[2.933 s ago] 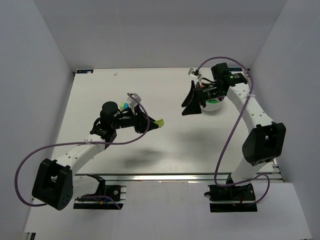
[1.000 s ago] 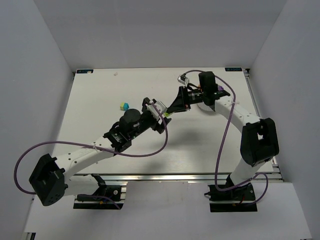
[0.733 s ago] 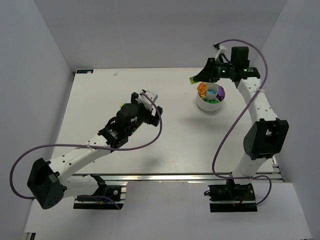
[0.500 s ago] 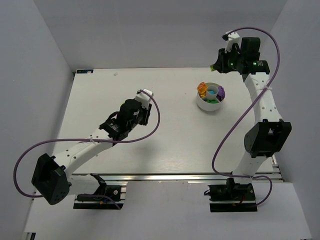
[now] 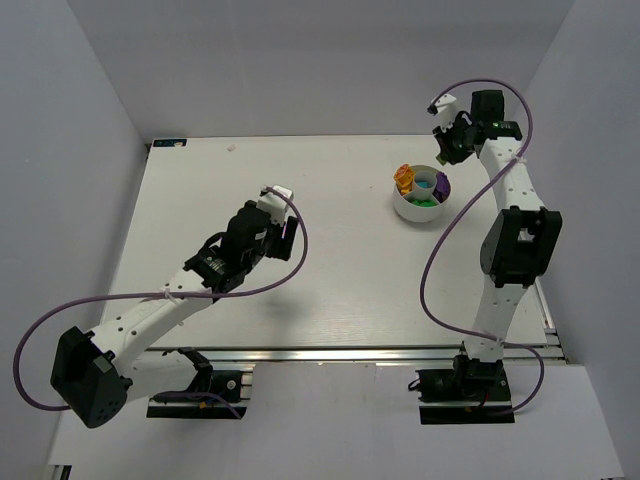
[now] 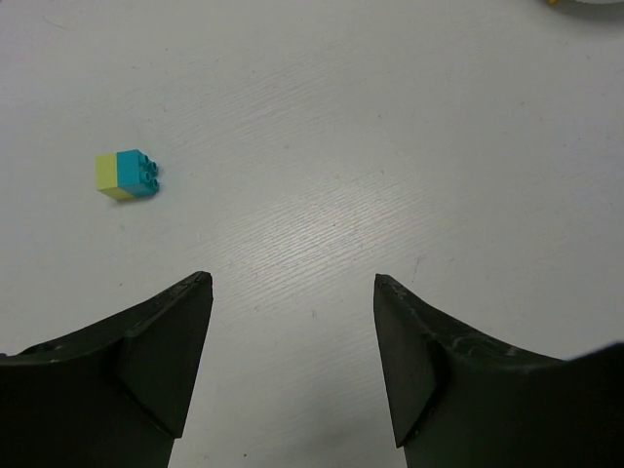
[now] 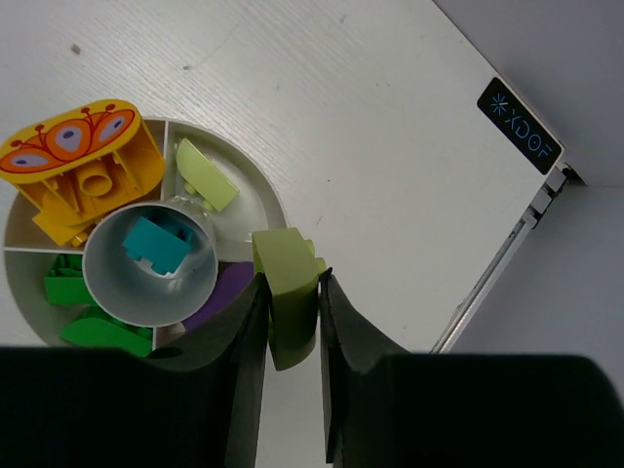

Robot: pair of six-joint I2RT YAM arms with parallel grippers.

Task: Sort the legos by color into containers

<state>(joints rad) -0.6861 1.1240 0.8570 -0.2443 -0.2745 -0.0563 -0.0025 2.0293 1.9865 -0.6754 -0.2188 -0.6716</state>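
Swinging down nearer the bowl [image 7: 255,200] than before, we are pinching a yellow-green brick [image 7: 283,258] tight in our right claw [image 7: 291,283]; our left claw [image 6: 291,283] is gaping wide, empty.

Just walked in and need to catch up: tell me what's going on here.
Lego sorting by colour is under way. The right gripper has its jaws shut on a pale yellow-green brick, raised near the divided white bowl, which already contains orange, green, purple, cyan and pale green pieces. The left gripper hovers with jaws open over the table, where a cyan-and-yellow brick lies loose.
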